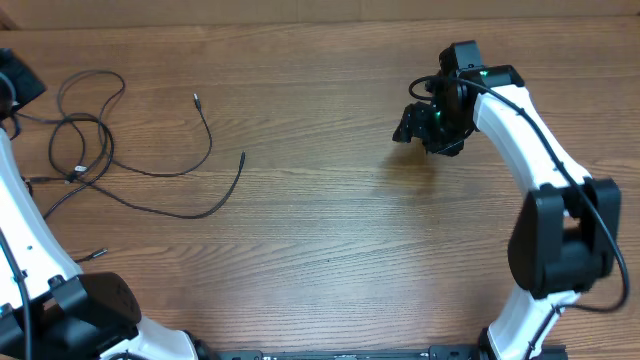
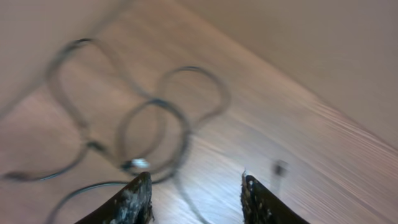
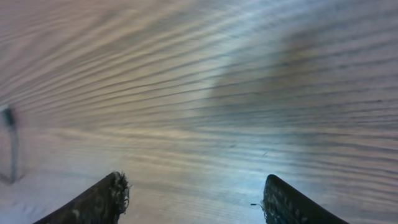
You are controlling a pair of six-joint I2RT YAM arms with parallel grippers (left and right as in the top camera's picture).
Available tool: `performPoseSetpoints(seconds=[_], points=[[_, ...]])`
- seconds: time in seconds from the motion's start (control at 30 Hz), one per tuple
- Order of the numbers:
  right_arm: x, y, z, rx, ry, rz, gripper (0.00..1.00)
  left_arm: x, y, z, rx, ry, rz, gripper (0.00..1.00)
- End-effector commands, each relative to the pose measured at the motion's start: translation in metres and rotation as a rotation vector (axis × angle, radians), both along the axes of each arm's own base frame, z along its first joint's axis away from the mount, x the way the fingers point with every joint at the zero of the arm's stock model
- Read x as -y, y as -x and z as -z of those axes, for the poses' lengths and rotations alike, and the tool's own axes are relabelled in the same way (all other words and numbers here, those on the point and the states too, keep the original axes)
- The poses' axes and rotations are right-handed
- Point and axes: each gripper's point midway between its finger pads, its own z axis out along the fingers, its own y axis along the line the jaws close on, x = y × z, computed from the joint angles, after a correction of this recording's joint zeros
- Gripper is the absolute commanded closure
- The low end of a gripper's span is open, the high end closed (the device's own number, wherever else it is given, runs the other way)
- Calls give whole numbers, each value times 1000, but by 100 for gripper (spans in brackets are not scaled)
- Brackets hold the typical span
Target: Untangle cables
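Several thin black cables (image 1: 108, 160) lie in loose, overlapping loops on the far-left part of the table (image 1: 330, 240). Two free ends trail toward the table's middle. The left gripper (image 2: 196, 182) hangs over these loops, its fingers partly spread with nothing between them, though the left wrist view is blurred. One silver plug tip (image 2: 138, 163) shows just ahead of its left finger. The right gripper (image 1: 415, 125) sits just right of the table's middle, well apart from the cables, its fingers spread wide over bare wood. Green lights (image 1: 440, 112) glow on its housing. A thick black cord (image 1: 545, 150) runs along the right arm.
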Motion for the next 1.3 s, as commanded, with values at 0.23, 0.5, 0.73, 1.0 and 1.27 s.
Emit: performPoseSetpoints(seconds=[0.23, 0.5, 0.73, 1.0, 1.27], points=[[3, 33, -167, 443, 4, -137, 25, 109, 20, -68, 138, 20, 300, 5], [36, 94, -249, 680, 113, -86, 0, 116, 23, -52, 75, 47, 307, 0], [42, 128, -274, 756, 108, -75, 0, 116, 22, -52, 75, 48, 307, 0], [41, 123, -268, 734, 111, -78, 0, 116, 22, -52, 75, 48, 307, 0], [39, 114, -255, 684, 111, -81, 0, 116, 22, -52, 75, 48, 307, 0]])
